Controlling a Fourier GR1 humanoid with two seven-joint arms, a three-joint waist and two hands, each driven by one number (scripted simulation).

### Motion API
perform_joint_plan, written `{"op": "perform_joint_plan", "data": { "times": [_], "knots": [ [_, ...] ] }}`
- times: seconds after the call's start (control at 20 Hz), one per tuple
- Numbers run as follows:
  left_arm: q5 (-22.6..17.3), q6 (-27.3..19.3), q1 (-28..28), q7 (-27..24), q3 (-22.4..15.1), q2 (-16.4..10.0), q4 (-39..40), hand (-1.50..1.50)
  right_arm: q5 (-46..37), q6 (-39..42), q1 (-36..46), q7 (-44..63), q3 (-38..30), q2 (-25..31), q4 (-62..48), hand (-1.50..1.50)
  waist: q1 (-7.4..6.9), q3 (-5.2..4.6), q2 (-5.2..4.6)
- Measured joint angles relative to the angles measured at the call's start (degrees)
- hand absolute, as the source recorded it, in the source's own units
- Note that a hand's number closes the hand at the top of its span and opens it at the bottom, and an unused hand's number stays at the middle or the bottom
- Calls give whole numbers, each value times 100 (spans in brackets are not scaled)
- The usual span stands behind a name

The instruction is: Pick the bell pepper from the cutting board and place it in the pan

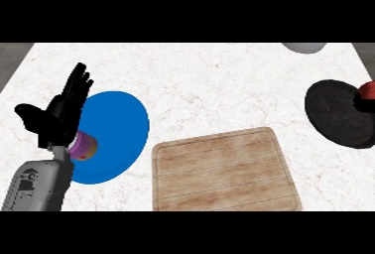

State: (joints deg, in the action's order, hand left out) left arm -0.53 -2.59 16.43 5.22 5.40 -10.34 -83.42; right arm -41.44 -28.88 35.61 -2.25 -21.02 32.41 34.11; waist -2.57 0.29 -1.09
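Bright, even light is washing over the counter (219,84), making its pale marble glow flat, while the black pan (333,116) is looking matte and dull.

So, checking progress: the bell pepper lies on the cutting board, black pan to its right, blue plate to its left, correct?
No. The head view shows the cutting board bare; the red bell pepper is at the right edge of the black pan. Pan right of the board, blue plate left: that holds.
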Motion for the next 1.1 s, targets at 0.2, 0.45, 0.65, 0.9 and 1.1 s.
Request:
{"op": "perform_joint_plan", "data": {
  "times": [0.2,0.45,0.65,0.9,1.1],
  "knots": [
    [24,-18,-18,16,-63,60,-61,0,406,472,241,-323,-321,11,-764,-150,-58,6,-20],
    [65,-29,1,-13,-85,78,3,0,868,1254,375,-877,-650,11,-1425,-150,-55,9,-34],
    [71,-28,-68,11,-78,63,-66,0,1053,1247,429,-1428,-859,28,-1748,-150,-58,9,-25],
    [45,10,-244,-15,-28,20,-139,0,1629,1217,358,-2269,-1403,73,-1714,-150,34,3,16],
    [-5,12,-248,36,78,-34,-139,0,2193,1544,109,-2842,-1830,31,-1624,-150,151,-11,62]
  ]
}}
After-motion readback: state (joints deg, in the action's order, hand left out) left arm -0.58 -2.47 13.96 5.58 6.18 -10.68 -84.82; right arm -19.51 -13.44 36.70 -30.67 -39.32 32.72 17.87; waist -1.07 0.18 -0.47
